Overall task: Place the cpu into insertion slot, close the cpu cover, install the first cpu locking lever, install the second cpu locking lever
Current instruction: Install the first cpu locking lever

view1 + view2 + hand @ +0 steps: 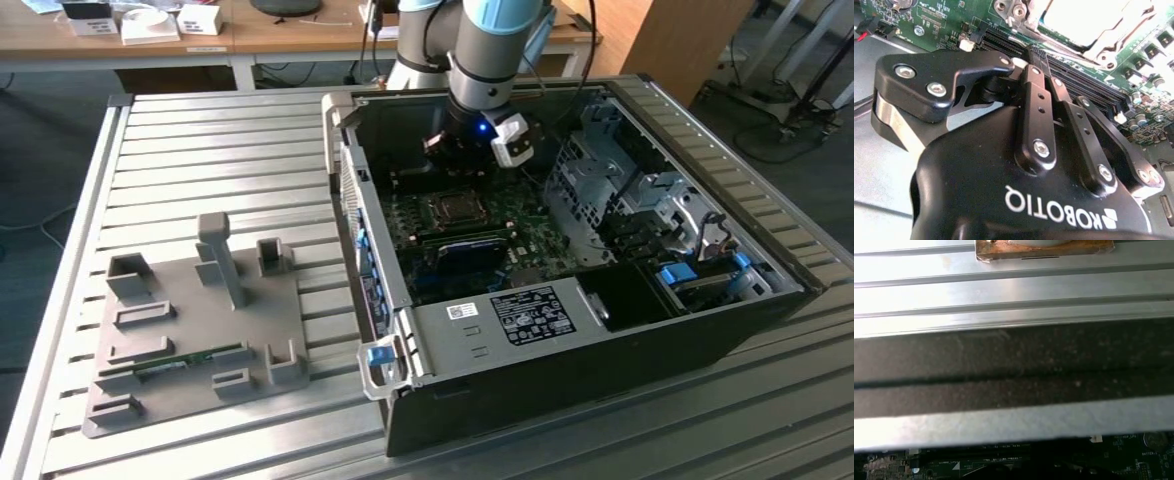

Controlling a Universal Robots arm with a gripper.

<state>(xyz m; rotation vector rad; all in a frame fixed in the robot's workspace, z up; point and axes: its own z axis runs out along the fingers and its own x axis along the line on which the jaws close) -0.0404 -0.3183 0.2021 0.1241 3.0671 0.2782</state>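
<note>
The arm (487,50) hides most of the pincer (461,158) in the exterior view, where the slot (451,211) is too small to tell what it holds. In the second wrist view the cover (1074,44) runs off the picture's edge, its window lost in glare.

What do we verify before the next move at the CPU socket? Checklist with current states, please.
1. Pincer inside the case, above the green board: ok.
2. cpu lying in the insertion slot: ok, its bright top shows there in the second wrist view.
3. cpu cover fully down: cannot tell.
4. Locking levers latched: cannot tell.
5. Pincer clear of the memory slots: cannot tell.
</note>
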